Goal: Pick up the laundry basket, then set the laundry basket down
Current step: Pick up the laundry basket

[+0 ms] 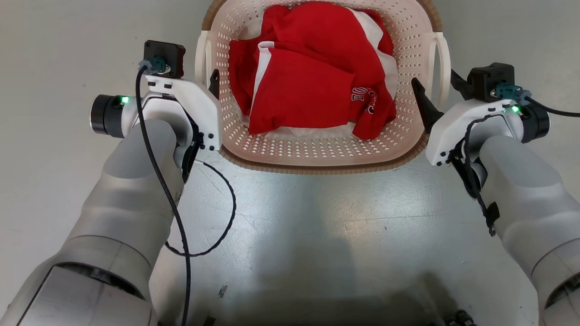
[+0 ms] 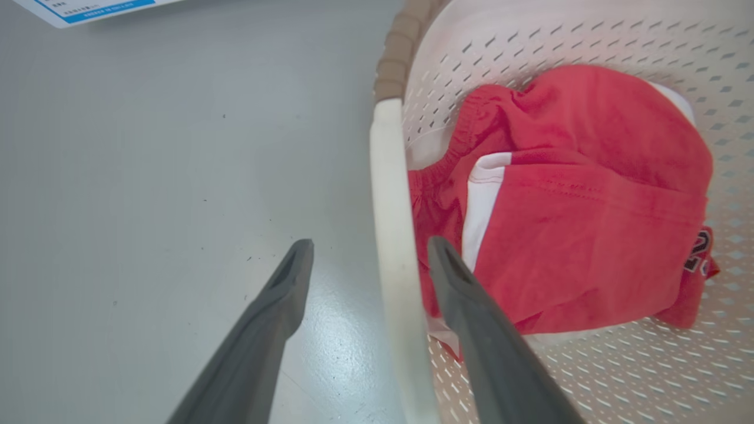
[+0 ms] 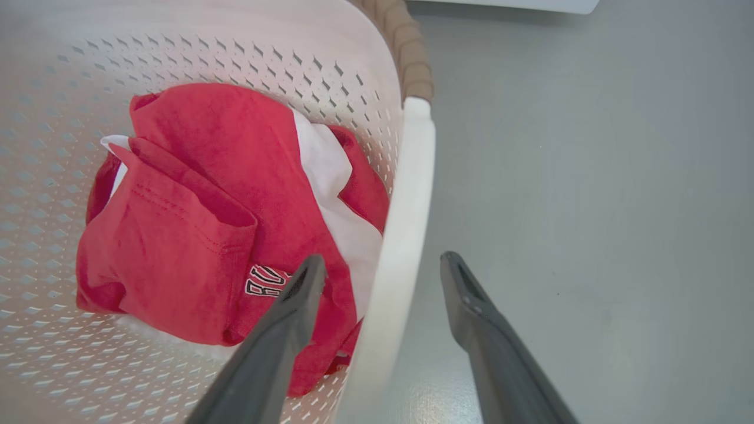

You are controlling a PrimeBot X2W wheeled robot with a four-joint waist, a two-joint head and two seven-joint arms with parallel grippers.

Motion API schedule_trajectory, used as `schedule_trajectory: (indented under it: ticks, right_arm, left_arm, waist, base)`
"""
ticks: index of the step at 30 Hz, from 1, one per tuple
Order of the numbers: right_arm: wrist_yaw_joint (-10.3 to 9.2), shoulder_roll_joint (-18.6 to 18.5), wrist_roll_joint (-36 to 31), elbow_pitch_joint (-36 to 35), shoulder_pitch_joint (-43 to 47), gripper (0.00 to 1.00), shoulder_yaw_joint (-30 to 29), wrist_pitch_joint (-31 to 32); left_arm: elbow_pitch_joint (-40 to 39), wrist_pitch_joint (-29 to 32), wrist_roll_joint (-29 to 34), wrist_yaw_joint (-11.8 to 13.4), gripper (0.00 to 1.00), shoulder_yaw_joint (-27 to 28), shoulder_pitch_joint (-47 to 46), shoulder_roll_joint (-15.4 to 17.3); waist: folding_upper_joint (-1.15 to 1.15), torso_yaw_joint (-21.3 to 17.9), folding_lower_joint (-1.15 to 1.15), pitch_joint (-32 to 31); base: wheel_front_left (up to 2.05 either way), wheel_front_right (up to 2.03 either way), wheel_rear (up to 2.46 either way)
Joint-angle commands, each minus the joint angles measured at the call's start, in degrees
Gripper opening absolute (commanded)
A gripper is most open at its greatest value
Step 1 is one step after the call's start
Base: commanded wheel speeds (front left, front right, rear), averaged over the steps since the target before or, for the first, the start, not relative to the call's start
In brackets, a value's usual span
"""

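Note:
The laundry basket (image 1: 317,168), cream and perforated with a brown rim, stands on the grey floor straight ahead, with red and white clothes (image 1: 308,77) inside. My left gripper (image 1: 207,80) is open astride the basket's left white loop handle (image 2: 392,194): one finger outside over the floor, one inside the basket (image 2: 530,41), with gaps on both sides of my left gripper (image 2: 371,244). My right gripper (image 1: 437,86) is open too, straddling the right handle (image 3: 406,194) the same way. In the right wrist view my gripper (image 3: 383,260) has its inner finger over the red clothes (image 3: 194,235).
Bare grey floor (image 1: 317,235) lies between the basket and my base. A black cable (image 1: 226,213) loops off my left forearm. A white sheet with blue print (image 2: 88,9) lies on the floor beyond the left handle, and a white edge (image 3: 512,5) beyond the right one.

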Motion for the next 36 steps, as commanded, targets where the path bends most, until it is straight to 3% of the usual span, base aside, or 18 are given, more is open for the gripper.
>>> schedule_trajectory:
  ticks: [1,12,13,36]
  right_arm:
    - [0.34,0.7,0.8,-0.2,1.8,1.00,0.8,-0.8]
    - [0.34,0.6,2.1,-0.2,1.5,1.00,2.2,-0.8]
    - [0.34,0.6,2.3,-0.3,1.5,0.00,2.2,-0.8]
    - [0.34,0.9,7.2,-1.1,5.2,0.00,7.8,3.5]
  left_arm:
    - [-0.2,-0.1,-0.7,0.6,1.00,0.5,-0.2,1.7]
    - [-0.2,-0.5,-1.1,0.7,1.00,-0.4,-0.5,1.4]
    - [-0.2,-0.5,-0.9,0.8,0.00,-0.7,-0.5,1.5]
    - [-0.2,3.4,-2.5,0.5,0.00,-2.3,5.8,1.2]
  waist:
    - [0.00,0.0,0.00,0.0]
    - [0.00,0.1,0.00,0.4]
    - [0.00,0.0,0.00,0.4]
    - [0.00,-0.2,0.00,-6.8]
  base:
    - [0.00,0.00,0.00]
    - [0.00,0.00,0.00]
    - [0.00,0.00,0.00]
    - [0.00,0.00,0.00]
